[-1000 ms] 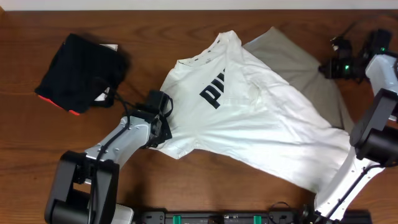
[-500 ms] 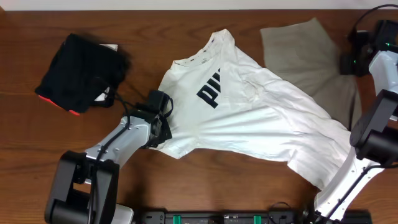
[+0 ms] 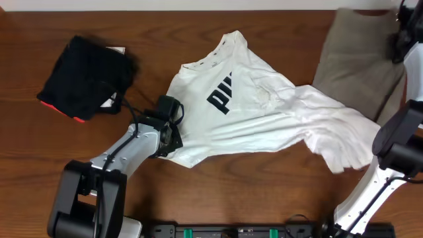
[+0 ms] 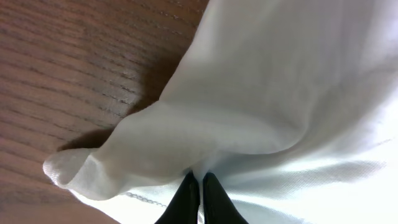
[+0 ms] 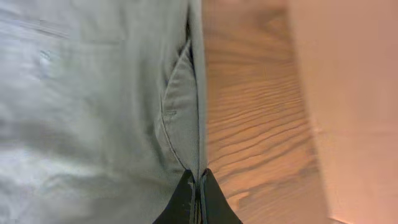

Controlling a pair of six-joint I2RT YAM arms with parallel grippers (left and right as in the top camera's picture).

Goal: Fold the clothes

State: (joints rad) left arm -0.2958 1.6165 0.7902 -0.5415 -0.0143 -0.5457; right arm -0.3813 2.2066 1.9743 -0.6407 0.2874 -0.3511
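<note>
The clothes, a white T-shirt [image 3: 264, 125] with black chest letters, lie crumpled across the middle of the table. My left gripper [image 3: 173, 135] sits at the shirt's lower left edge. In the left wrist view its jaws [image 4: 200, 177] are shut on a fold of the white cloth [image 4: 280, 93]. At the far right corner my right gripper [image 3: 402, 33] is shut on the seamed edge of a grey-beige garment [image 3: 353, 59]. The right wrist view shows its jaws [image 5: 199, 173] pinching that grey cloth [image 5: 93, 93] over bare wood.
A folded black garment [image 3: 82, 76] with a red-orange edge lies at the far left. The right arm's lower links [image 3: 390, 152] stand at the right edge, touching the shirt's bunched hem. Bare wooden table [image 3: 231, 192] shows along the front.
The right gripper has dragged the grey-beige garment up and to the right, out from beneath the shirt. The shirt's right end has bunched up and shifted. The left arm has not moved.
</note>
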